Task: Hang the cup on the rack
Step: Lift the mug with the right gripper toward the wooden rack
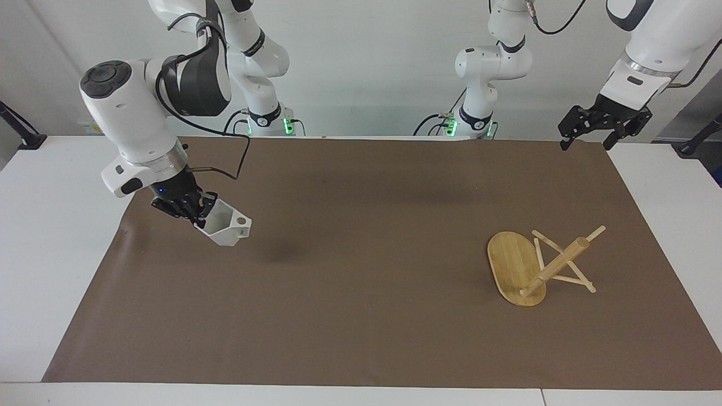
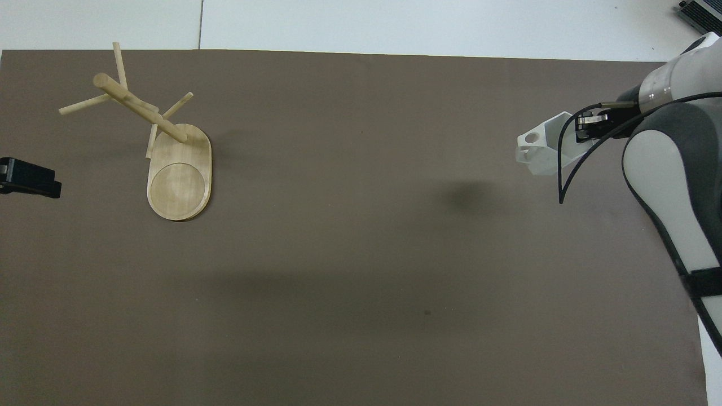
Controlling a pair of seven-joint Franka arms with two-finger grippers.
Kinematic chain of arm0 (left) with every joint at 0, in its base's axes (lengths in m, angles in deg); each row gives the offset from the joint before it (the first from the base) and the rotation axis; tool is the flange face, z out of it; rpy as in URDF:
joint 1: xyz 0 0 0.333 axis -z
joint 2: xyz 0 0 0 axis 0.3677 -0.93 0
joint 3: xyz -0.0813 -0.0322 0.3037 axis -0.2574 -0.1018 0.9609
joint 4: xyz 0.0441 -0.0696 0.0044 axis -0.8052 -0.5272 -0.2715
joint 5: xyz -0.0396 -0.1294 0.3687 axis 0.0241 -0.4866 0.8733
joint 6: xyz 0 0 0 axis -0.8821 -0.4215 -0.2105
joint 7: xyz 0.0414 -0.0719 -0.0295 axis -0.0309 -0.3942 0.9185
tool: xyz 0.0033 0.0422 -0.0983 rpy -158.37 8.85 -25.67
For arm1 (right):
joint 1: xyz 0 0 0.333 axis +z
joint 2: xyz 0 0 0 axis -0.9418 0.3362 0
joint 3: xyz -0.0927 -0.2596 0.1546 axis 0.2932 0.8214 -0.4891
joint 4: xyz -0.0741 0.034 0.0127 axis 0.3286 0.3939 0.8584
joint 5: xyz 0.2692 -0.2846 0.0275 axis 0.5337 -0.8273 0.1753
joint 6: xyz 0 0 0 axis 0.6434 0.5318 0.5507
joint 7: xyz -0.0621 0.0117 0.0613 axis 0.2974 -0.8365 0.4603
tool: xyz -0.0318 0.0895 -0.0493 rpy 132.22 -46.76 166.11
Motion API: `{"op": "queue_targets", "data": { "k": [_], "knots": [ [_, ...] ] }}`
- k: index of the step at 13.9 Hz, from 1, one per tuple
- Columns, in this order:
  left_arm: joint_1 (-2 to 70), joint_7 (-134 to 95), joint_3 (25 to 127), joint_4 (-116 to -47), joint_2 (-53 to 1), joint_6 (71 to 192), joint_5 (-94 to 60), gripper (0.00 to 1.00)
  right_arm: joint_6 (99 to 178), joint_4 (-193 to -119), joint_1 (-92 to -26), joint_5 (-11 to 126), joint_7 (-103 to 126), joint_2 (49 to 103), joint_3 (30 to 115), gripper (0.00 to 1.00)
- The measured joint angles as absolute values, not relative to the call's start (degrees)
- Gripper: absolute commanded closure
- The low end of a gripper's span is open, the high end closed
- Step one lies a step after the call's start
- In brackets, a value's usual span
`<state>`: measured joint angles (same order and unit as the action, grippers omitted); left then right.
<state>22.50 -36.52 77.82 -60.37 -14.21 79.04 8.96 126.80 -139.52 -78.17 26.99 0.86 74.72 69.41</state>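
Note:
My right gripper (image 1: 194,211) is shut on the rim of the white faceted cup (image 1: 227,229) and holds it tilted in the air over the right arm's end of the brown mat, with its pierced handle pointing toward the table's middle. The cup (image 2: 540,149) and the right gripper (image 2: 588,124) also show in the overhead view. The bamboo rack (image 1: 527,265) is on the mat toward the left arm's end, its post standing upright and its pegs sticking out in the air. It also shows in the overhead view (image 2: 177,169). My left gripper (image 1: 586,142) waits open, high over the left arm's end of the mat.
The brown mat (image 1: 361,316) covers most of the white table (image 1: 51,254). The cup's shadow lies on the mat below it. Only the tip of the left gripper (image 2: 31,180) shows at the edge of the overhead view.

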Motion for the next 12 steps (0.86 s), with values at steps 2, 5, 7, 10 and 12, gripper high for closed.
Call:
{"op": "queue_targets", "data": {
  "k": [2,5,7,10,12],
  "knots": [
    [22.5,-36.5,77.8,-60.4,-14.2,79.0,9.0,0.00,126.8,-139.5,-78.0,31.0,0.8,74.9,67.6,1.00],
    [22.5,-36.5,77.8,-60.4,-14.2,79.0,9.0,0.00,126.8,-139.6,-77.9,36.2,0.7,74.9,67.2,1.00],
    [22.6,-36.5,77.7,-60.4,-14.2,79.0,9.0,0.00,126.8,-139.6,-78.0,36.8,0.7,74.9,66.6,1.00],
    [22.5,-36.5,77.7,-60.4,-14.2,78.9,9.0,0.00,126.8,-139.6,-78.0,36.8,0.7,74.9,65.7,1.00],
    [22.5,-36.1,77.7,-60.5,-14.2,78.6,9.0,0.00,127.0,-139.6,-78.0,37.6,0.7,75.0,65.1,1.00]
  ]
}}
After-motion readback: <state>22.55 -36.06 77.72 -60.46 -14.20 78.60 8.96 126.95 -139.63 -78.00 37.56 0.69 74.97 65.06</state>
